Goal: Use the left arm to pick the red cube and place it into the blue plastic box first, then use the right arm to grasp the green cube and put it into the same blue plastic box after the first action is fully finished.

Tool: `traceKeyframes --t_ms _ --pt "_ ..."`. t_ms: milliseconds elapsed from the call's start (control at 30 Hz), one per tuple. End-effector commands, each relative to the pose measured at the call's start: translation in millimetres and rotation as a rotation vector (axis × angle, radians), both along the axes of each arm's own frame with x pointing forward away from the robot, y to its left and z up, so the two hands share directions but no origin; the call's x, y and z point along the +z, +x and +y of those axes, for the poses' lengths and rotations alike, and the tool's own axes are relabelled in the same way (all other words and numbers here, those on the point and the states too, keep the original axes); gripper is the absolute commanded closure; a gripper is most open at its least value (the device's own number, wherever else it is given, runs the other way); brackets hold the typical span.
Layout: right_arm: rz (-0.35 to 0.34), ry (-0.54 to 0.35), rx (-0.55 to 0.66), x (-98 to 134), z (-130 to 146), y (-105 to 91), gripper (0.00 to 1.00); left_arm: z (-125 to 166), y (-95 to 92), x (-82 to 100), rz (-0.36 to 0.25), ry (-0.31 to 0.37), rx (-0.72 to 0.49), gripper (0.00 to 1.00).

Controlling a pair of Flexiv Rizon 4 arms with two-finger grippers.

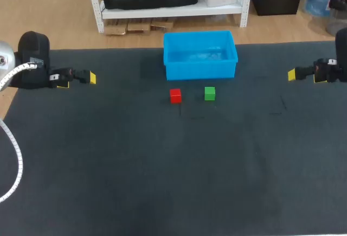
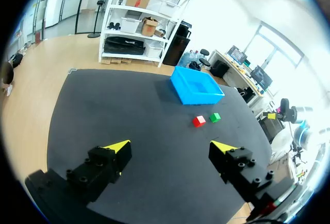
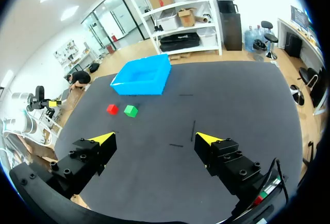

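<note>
In the head view, the red cube (image 1: 175, 95) is seen just left of the frame's centre on the table (image 1: 162, 182), apart from the green cube (image 1: 210, 93), both just below the blue plastic box (image 1: 200, 71). It is judged light and rigid, best pinched across two flat opposite faces.

In the left wrist view, the left gripper (image 2: 171, 147) is shown with fingers spread and empty, the cubes well ahead.

In the right wrist view, the right gripper (image 3: 155, 138) is likewise spread and empty; the box's floor is partly hidden by its near wall

You see the small red cube (image 1: 175, 95) lying flat, with the small green cube (image 1: 210, 93) near it at its 3 o'clock, the two apart. The rectangular blue plastic box (image 1: 200, 71) stands upright and open-topped at their 12 o'clock, close to both but touching neither.
</note>
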State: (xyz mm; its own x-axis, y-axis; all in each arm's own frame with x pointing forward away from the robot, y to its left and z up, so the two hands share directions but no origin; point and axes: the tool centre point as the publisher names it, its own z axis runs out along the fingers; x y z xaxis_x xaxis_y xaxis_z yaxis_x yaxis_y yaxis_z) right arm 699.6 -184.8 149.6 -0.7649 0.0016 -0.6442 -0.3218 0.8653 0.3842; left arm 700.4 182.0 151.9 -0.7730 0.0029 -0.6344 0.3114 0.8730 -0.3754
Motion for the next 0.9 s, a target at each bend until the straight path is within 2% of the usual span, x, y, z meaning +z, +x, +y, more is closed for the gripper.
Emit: traceKeyframes --t_ms 33,333,600,900 --pt "0.001 0.0 0.001 0 0 0.6 0.0 1 0.1 -0.8 -0.004 -0.005 -0.003 0.0" --pt "0.001 0.0 0.001 0 0 0.6 0.0 1 0.3 -1.0 -0.002 -0.005 -0.003 0.0" --pt "0.001 0.0 0.001 0 0 0.6 0.0 -5 4.8 -1.7 0.054 0.018 -0.019 0.0" --pt "0.001 0.0 0.001 0 0 0.6 0.0 -15 14.9 6.1 0.115 0.06 -0.046 0.0"
